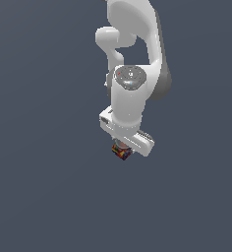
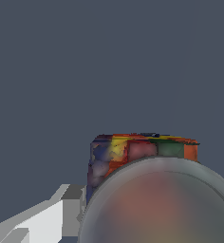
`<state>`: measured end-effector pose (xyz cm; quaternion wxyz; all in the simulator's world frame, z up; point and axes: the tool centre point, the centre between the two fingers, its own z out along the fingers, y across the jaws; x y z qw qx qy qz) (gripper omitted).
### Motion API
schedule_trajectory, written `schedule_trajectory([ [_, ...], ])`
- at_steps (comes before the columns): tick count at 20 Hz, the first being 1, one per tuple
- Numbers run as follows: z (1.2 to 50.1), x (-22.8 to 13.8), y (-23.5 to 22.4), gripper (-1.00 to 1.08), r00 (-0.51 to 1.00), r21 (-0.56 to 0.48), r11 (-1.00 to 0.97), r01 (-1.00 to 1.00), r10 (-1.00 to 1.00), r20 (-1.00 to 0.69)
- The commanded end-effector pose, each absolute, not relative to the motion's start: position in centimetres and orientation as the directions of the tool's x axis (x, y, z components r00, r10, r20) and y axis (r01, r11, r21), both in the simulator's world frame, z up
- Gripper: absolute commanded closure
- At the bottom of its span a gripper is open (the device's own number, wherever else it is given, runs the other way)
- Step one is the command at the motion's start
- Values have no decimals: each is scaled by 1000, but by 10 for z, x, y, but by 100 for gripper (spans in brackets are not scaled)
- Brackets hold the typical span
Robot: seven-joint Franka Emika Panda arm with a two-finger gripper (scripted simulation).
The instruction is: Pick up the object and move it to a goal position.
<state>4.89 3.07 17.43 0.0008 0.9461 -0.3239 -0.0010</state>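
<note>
In the exterior view the object [image 1: 121, 153], a tiny block of red, blue, yellow and dark patches, sits directly under the white hand of the arm. My gripper [image 1: 121, 149] is closed around it, and the hand hides the fingers. The wrist view shows the object [image 2: 133, 154] very close, its greyish round top [image 2: 161, 204] filling the foreground. One pale finger [image 2: 61, 213] presses against the object's side. The other finger is out of frame.
A flat, plain grey-blue surface [image 1: 39, 197] lies all around the arm. The white arm links [image 1: 132, 29] rise above the hand in the exterior view. No other object or goal marker shows in either view.
</note>
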Motion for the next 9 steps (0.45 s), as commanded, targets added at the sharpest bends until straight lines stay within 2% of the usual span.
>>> schedule_trajectory([
  [1,187,54,41,108,789,1,-789,-614,-614,1],
  [9,198,60,52,108,789,0,-789,-614,-614,0],
])
